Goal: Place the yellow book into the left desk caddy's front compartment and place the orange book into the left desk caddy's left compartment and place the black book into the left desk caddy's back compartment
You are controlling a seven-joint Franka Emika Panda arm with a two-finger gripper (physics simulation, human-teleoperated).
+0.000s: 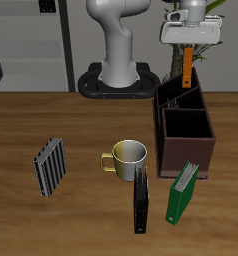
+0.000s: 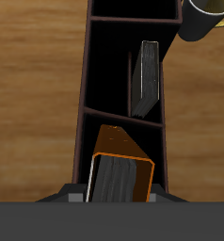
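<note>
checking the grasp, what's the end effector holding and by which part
The end effector holds the orange book by its upper end; the book hangs upright over the caddy.

Gripper: white two-finger gripper [image 1: 190, 48] high above the back of the caddy, holding the plain orange-brown hardcover book [image 1: 189, 68] upright over it.
Caddy: one dark brown box organiser with dividers.
Front of table: slim black book [image 1: 141, 199], green book [image 1: 183, 190], striped grey-and-white book [image 1: 50, 165].
Middle: yellow-rimmed grey mug [image 1: 126, 158].
</note>
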